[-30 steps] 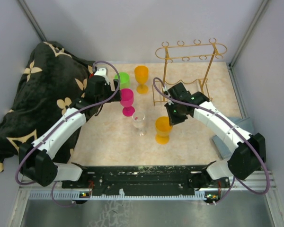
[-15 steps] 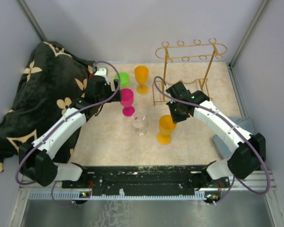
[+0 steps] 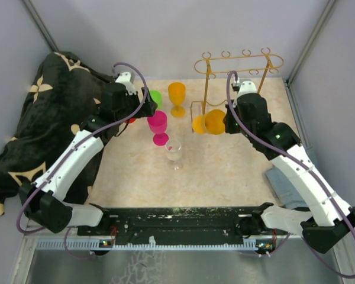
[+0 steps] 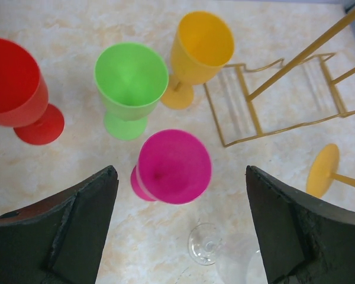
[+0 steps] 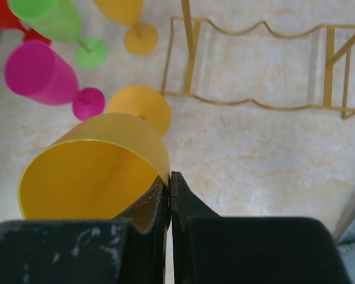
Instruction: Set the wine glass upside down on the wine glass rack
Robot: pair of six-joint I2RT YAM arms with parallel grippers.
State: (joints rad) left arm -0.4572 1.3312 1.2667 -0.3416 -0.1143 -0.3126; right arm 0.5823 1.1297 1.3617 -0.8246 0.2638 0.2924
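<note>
Counter point(image 3: 236, 171) of beige marbled surface carries the tall gold wire wine glass rack point(image 3: 206, 83) at its far right. Right gripper point(image 5: 170, 177) is clamped on the rim of the orange plastic wine glass point(image 5: 94, 171), held sideways just beside the rack's left post. Left gripper point(image 4: 178, 171) hangs open above the pink plastic goblet point(image 4: 173, 165).

I am lifting the glass point(image 5: 94, 171) off the table, its rim pinched in my right gripper point(image 5: 170, 177), tipping it sideways and carrying it to the rack point(image 3: 239, 65). My left gripper point(image 4: 178, 174) is shifting slightly away over the pink glass point(image 4: 171, 167).
</note>
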